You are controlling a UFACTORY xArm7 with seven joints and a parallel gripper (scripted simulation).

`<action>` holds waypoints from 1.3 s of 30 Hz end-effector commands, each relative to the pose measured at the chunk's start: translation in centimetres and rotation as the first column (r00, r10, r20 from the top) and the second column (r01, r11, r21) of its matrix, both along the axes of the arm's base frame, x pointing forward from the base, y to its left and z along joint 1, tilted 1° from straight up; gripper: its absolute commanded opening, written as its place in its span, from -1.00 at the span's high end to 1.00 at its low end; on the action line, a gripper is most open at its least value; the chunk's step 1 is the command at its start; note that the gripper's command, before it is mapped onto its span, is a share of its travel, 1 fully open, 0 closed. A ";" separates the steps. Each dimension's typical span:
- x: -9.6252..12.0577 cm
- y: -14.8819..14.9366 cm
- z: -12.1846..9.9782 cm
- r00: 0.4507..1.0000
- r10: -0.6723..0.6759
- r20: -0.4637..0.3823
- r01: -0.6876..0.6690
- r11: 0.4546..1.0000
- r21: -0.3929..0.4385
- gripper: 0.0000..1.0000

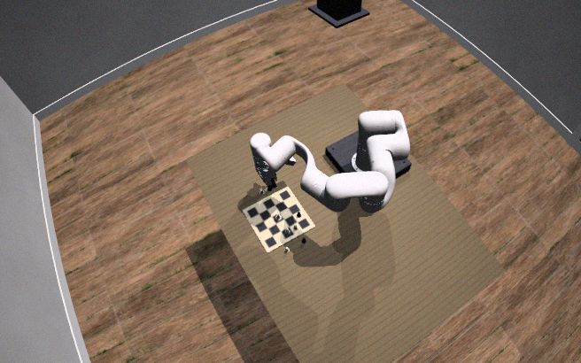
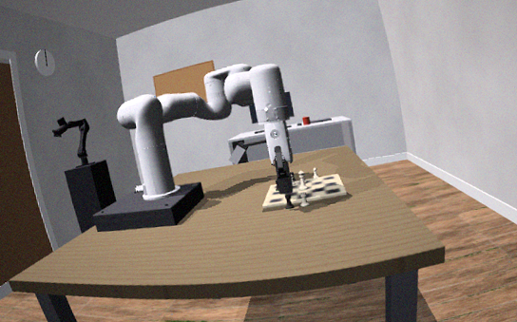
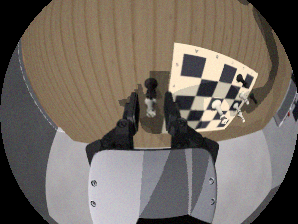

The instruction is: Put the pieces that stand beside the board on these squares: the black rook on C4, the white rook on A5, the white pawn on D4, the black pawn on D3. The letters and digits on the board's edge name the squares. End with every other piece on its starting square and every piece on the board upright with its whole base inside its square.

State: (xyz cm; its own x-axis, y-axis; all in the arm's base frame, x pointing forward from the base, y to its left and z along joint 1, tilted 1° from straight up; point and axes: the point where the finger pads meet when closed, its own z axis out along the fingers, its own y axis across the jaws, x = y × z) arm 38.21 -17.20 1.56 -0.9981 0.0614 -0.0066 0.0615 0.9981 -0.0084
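My gripper (image 1: 271, 187) (image 2: 285, 190) (image 3: 151, 100) is partly open and empty, low over the black rook (image 2: 289, 201) (image 3: 151, 83), its tips close to the rook's top. The white rook (image 1: 261, 191) (image 2: 304, 198) (image 3: 150, 107) stands right beside it. In the top view the gripper hides the black rook. Both stand off the edge of the board (image 1: 312, 225) (image 2: 271, 205) (image 3: 176, 50). Off the opposite edge stand the white pawn (image 1: 287, 250) (image 2: 315, 173) and the black pawn (image 1: 304, 241).
A black piece (image 1: 298, 214) (image 3: 241, 78) and a white piece (image 1: 278, 217) (image 3: 217, 105) stand on the board, with two more pieces close together near its far edge. The arm's dark base (image 2: 143, 214) sits on the table to one side.
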 end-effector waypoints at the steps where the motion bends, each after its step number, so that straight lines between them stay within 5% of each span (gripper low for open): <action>1: 0.1 0.0 -0.2 1.000 0.000 0.004 0.000 1.000 -0.002 0.25; 39: 0.1 0.0 -0.3 1.000 0.000 0.004 0.000 1.000 -0.002 0.25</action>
